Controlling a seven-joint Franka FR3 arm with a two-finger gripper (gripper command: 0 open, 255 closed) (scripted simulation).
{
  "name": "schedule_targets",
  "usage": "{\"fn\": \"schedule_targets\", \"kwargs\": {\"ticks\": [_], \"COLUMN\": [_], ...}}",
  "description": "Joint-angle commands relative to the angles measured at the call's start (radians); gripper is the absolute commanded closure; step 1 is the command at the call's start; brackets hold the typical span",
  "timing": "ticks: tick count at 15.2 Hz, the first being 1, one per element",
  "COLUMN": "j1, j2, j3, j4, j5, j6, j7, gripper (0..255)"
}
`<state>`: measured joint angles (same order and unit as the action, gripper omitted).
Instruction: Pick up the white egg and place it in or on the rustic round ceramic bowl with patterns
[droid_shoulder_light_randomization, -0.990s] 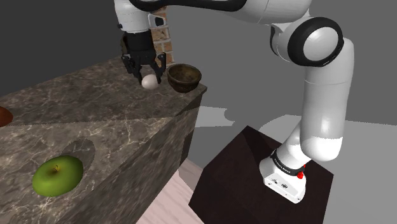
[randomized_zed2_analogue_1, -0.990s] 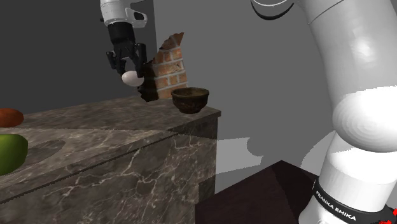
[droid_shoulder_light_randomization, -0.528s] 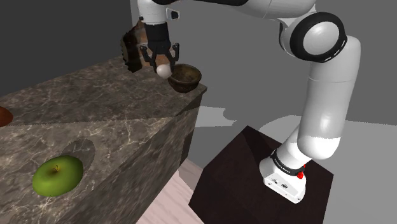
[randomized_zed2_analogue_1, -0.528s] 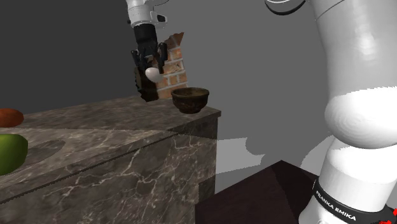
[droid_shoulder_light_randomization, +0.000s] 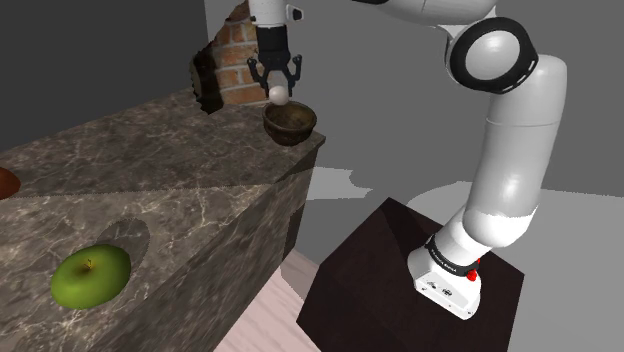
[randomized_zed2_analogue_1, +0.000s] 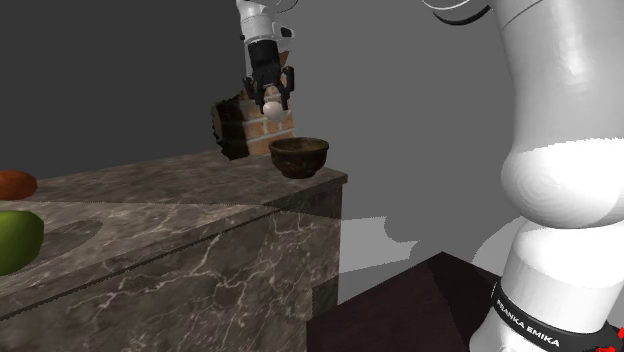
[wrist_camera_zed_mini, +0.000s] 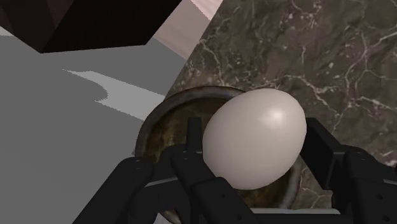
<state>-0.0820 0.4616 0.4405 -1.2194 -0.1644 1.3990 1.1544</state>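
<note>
Fingers (wrist_camera_zed_mini: 321, 153) pinch the white egg (wrist_camera_zed_mini: 254, 137) from both sides, pads hard on the shell. The gripper (wrist_camera_zed_mini: 257, 156) points straight down at the bowl (wrist_camera_zed_mini: 149, 130).

Egg (droid_shoulder_light_randomization: 279, 96) hangs in the air above the bowl (droid_shoulder_light_randomization: 290, 131), clear of the rim and not touching it. From the wrist camera the egg overlaps the bowl's opening. From the second exterior view the egg (randomized_zed2_analogue_1: 271, 108) sits up and a bit to that view's left of the bowl (randomized_zed2_analogue_1: 300, 162). Can't tell if it's dead centre.

Gripper (droid_shoulder_light_randomization: 278, 88) is all black, on a white wrist coming down from above. Same gripper (randomized_zed2_analogue_1: 270, 100) shows in the second exterior view, directly above the egg.

Bowl is dark brown, round and mottled inside. It stands upright on the end corner of a dark veined stone counter (droid_shoulder_light_randomization: 180, 170), close to the edge.

Behind the bowl, apart from it, stands a ragged chunk of brick wall (droid_shoulder_light_randomization: 235, 65).

Well away from the bowl, at the counter's other end, lies a green apple (droid_shoulder_light_randomization: 90, 275). A reddish-brown thing (droid_shoulder_light_randomization: 5, 183) is cut off by the frame edge near it.

Off the counter, past the bowl's corner and lower down, is the dark box stand (droid_shoulder_light_randomization: 390, 265). The white arm (droid_shoulder_light_randomization: 510, 170) rises from it and arcs over toward the bowl.
</note>
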Motion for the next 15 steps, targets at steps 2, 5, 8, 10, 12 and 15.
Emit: {"fn": "schedule_targets", "kwargs": {"ticks": [2,5,8,10,12,15], "j1": [-0.038,-0.068,-0.081,-0.087,-0.092,-0.098], "j2": [0.017,0.050,0.053,0.047,0.043,0.039], "j3": [-0.020,-0.040,-0.045,-0.045,-0.045,-0.045], "j4": [0.032,0.090,0.069,0.032,-0.002,-0.049], "j5": [-0.013,-0.030,-0.033,-0.031,-0.030,-0.029], "j6": [-0.013,-0.037,-0.012,0.019,0.048,0.091], "j7": [-0.063,-0.123,-0.137,-0.136,-0.135,-0.132], "gripper": [255,255,255,255,255,255]}}
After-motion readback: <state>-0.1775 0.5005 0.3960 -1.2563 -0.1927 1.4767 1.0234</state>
